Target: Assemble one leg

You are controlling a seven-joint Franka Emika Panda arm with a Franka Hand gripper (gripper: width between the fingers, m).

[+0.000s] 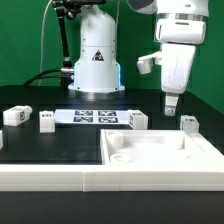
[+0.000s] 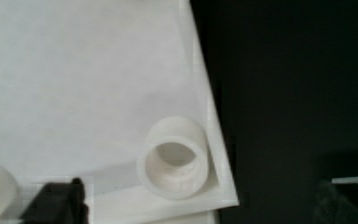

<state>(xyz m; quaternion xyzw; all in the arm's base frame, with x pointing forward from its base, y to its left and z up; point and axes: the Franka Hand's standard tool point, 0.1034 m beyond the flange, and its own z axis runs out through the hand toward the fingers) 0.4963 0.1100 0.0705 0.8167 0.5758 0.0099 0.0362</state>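
Four small white legs with marker tags stand on the black table in the exterior view: two at the left, one near the middle and one at the right. The large white tabletop piece lies in front. My gripper hangs above the tabletop's far right corner, clear of every leg. In the wrist view my gripper is open and empty. One dark finger shows over the tabletop. A round corner socket lies between the jaws.
The marker board lies flat behind the legs. The robot's white base stands at the back with a cable to its left. A white ledge runs along the table's front edge.
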